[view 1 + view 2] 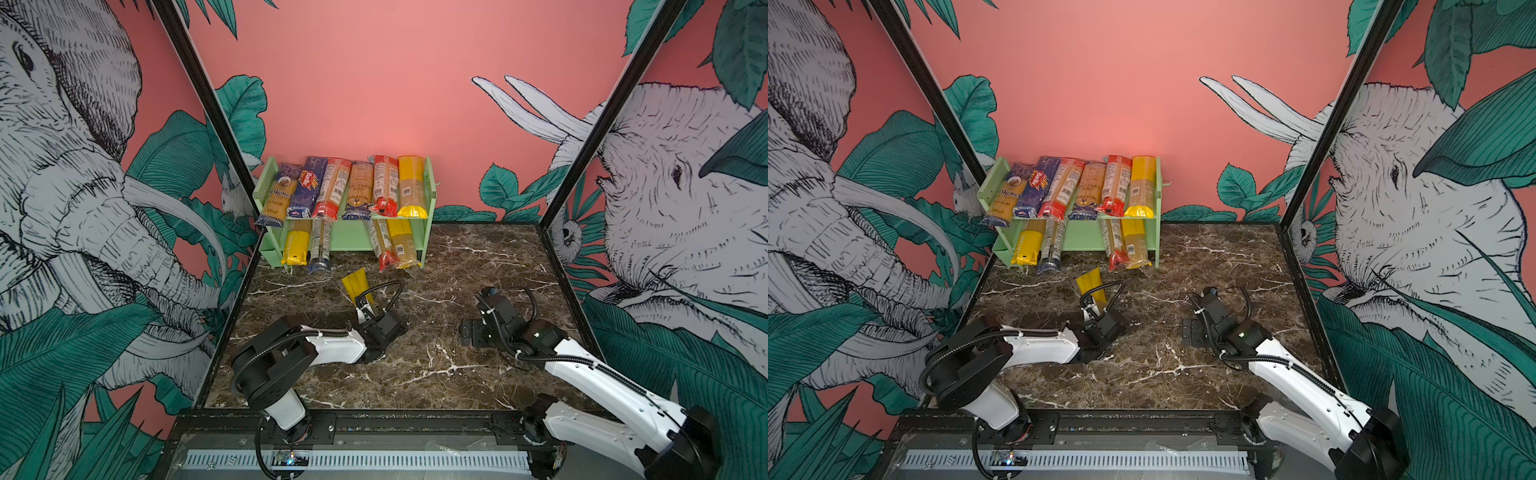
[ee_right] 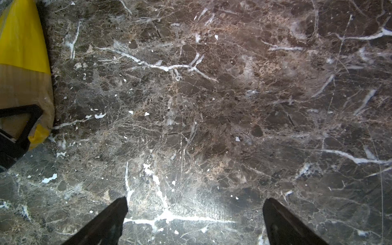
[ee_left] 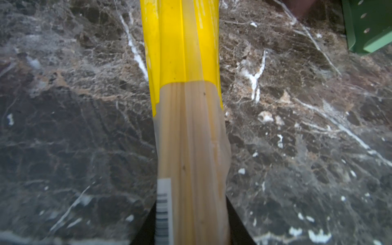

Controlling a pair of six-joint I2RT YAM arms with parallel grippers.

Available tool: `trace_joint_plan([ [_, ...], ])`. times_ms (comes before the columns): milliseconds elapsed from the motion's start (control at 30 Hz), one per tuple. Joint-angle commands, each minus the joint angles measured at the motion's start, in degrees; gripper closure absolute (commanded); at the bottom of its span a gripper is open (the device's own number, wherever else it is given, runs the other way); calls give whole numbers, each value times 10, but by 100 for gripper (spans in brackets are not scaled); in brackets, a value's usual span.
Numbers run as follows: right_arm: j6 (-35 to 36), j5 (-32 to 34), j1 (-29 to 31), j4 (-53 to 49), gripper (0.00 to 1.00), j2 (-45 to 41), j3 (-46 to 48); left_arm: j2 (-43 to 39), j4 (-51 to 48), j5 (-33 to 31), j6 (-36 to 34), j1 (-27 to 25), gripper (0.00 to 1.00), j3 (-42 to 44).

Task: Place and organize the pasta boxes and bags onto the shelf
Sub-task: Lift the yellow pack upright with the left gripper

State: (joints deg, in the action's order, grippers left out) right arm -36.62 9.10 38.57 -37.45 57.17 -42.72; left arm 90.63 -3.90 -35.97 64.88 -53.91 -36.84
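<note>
Near right: right hand (image 2: 196,199) over the worktop (image 1: 436,365), fingers apart, holding nothing. Near centre-left: left hand (image 3: 191,203) clamped on a yellow-ended pack (image 1: 356,284) pointing toward the far shelf (image 1: 430,195). The shelf holds six packs (image 1: 359,187) on its upper tier and four below.

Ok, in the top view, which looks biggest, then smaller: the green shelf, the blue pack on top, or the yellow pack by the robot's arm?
1. green shelf
2. blue pack
3. yellow pack: only its end shows past the left arm, so its real size against the blue one is unsure.
</note>
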Motion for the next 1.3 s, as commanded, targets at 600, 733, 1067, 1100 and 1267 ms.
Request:
trace_joint_plan([
  [600,25,-98,-2,91,1,38,-36,-417,-198,-21,-187,-9,100,138],
  [733,29,-105,-3,96,1,44,-40,-473,-205,-29,-210,-10,100,143],
  [1067,36,-110,-3,102,1,56,-53,-549,-215,-45,-248,-10,100,126],
  [1100,37,-111,-2,102,1,57,-55,-549,-218,-45,-253,-9,100,117],
  [1267,38,-115,-3,108,1,65,-63,-516,-229,-59,-274,-9,100,54],
])
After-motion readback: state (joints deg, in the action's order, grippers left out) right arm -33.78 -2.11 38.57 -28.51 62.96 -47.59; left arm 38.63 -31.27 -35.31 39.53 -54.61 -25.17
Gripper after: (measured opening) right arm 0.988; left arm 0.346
